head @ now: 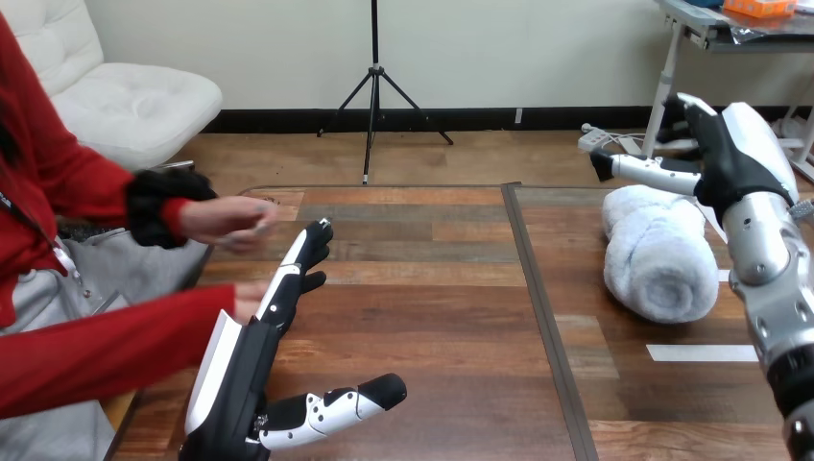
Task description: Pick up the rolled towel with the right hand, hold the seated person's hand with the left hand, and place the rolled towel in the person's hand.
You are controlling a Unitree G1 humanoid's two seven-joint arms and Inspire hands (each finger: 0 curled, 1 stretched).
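Beneath right fingers (655, 174), rolled towel (662, 261)

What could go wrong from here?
The right hand is open near the far end of the rolled towel, not gripping it; a grasp there might loosen the roll. The left hand reaches straight-fingered beside the person's hands, holding neither, so closing might pinch or miss.

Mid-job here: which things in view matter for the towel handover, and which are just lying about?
Job: rolled towel; right hand; left hand; person's upper hand; person's lower hand.
Lying about: white tape strip on the table.
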